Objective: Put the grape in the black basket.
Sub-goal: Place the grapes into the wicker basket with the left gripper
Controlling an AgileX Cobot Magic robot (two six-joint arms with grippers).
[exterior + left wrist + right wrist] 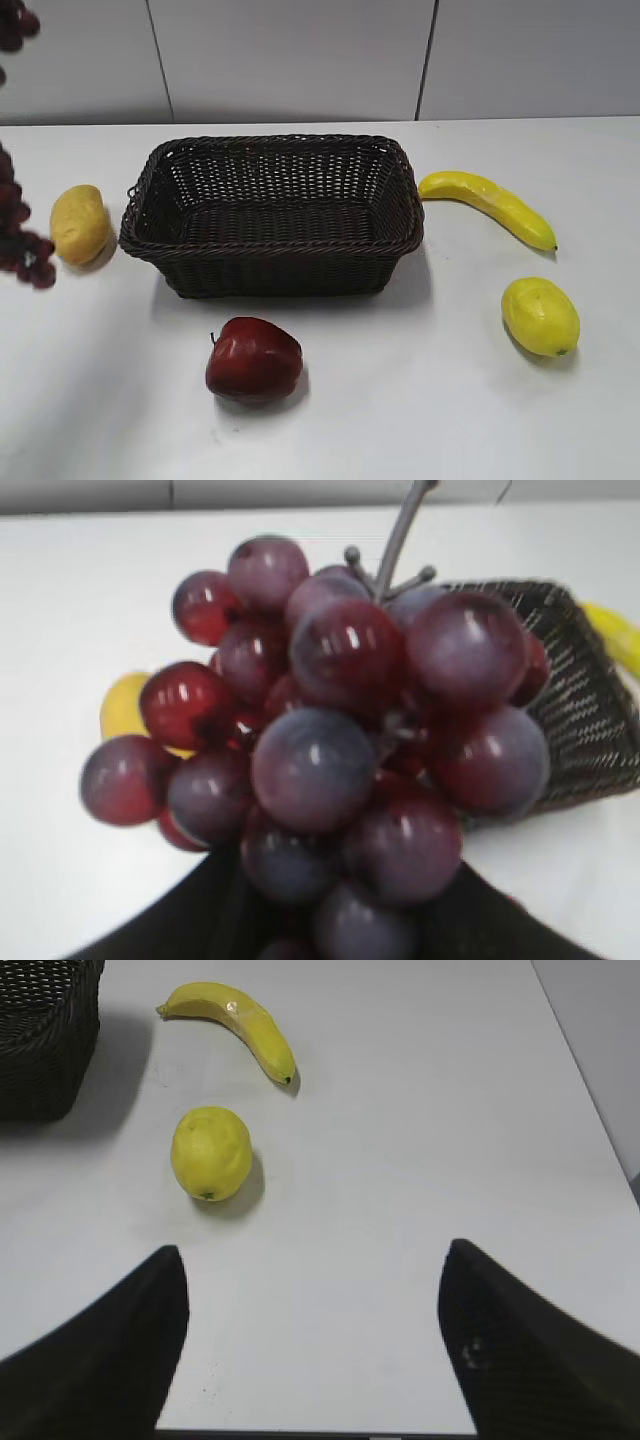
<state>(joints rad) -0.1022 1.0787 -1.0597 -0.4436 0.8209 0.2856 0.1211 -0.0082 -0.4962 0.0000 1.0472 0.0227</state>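
The grape [340,750], a bunch of dark purple-red grapes with a thin stem, fills the left wrist view. My left gripper [330,920] is shut on its lower part and holds it above the table. Part of the bunch [18,225] shows at the left edge of the exterior view, left of the black basket [272,215]. The black basket also shows behind the grapes in the left wrist view [590,710] and at the top left of the right wrist view [45,1040]. My right gripper [312,1290] is open and empty over the bare table.
A dark red apple [253,360] lies in front of the basket. A yellow mango [80,224] lies left of it. A banana [490,205] and a lemon [540,316] lie right of it; they also show in the right wrist view, banana [235,1022], lemon [211,1152].
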